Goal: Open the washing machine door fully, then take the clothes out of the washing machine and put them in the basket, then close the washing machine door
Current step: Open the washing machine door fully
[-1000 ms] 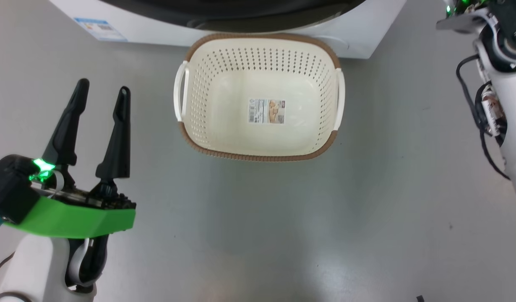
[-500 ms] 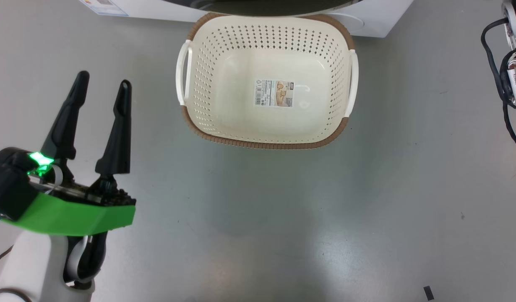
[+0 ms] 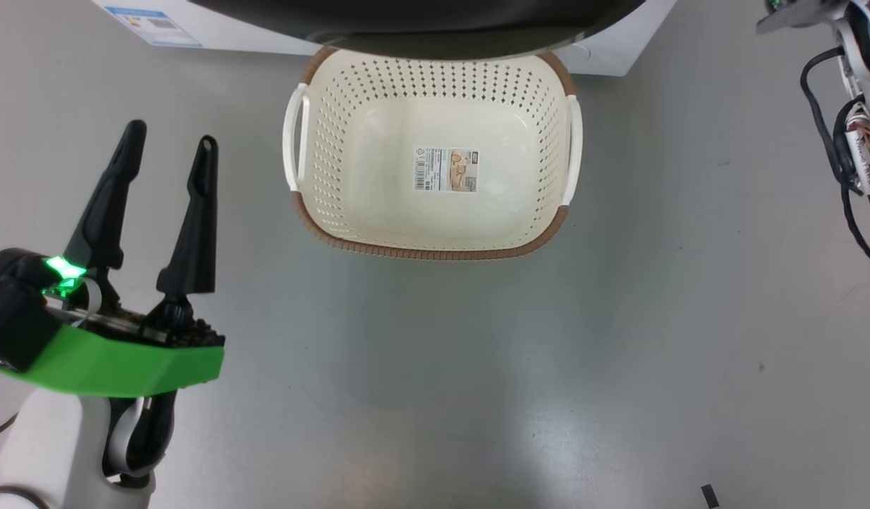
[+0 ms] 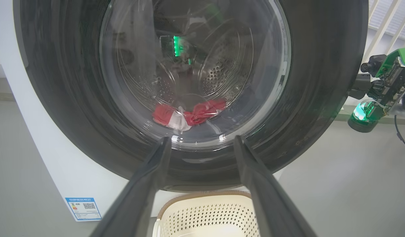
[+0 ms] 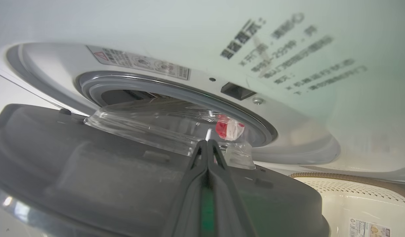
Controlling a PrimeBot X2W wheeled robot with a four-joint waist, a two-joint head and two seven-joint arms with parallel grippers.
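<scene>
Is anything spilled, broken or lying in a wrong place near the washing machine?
Nothing stands out. The basket stands upright and empty on the floor. The clothes lie inside the washing machine, behind the door, which is ajar. Nothing is spilled.

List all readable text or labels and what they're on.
Nothing can be quoted.
Blue sticker on the washing machine: QR code, print too small.
Sticker in the basket: barcode, print too small.
Warning strip on the machine front: too small.
Chinese characters beside it: blurred.
</scene>
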